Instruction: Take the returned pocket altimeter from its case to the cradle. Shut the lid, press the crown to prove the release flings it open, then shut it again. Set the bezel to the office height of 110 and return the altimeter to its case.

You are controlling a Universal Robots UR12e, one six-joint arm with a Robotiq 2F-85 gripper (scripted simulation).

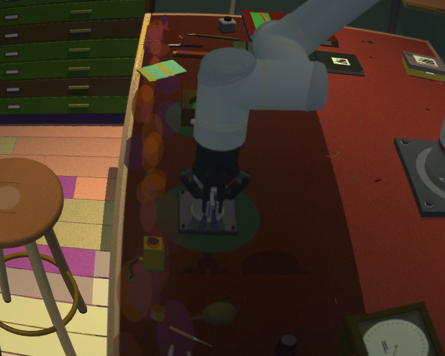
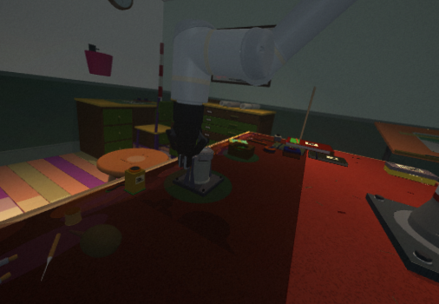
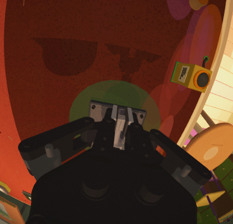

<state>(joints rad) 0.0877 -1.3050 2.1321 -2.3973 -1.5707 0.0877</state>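
The pocket altimeter (image 1: 212, 203) (image 2: 202, 165) (image 3: 121, 128) stands upright, pale grey, in the cradle (image 1: 208, 217) (image 2: 198, 183), a grey square plate on a green round mat. My gripper (image 1: 212, 202) (image 2: 187, 160) (image 3: 121, 122) comes straight down over the cradle and is closed on a thin upright part of the altimeter, most likely its lid, though I cannot make out which part. The case (image 1: 188, 108) (image 2: 241, 149), a small brown box with green lining, sits on its own green mat farther along the table, partly hidden behind the arm.
The table's left edge (image 1: 120, 214) runs close by the cradle, with a yellow box-shaped device (image 1: 153, 253) (image 3: 192, 76) beside it and a round stool (image 1: 19, 199) beyond. Tools lie at the near end, books at the far end. The robot base (image 1: 433, 172) stands to the right.
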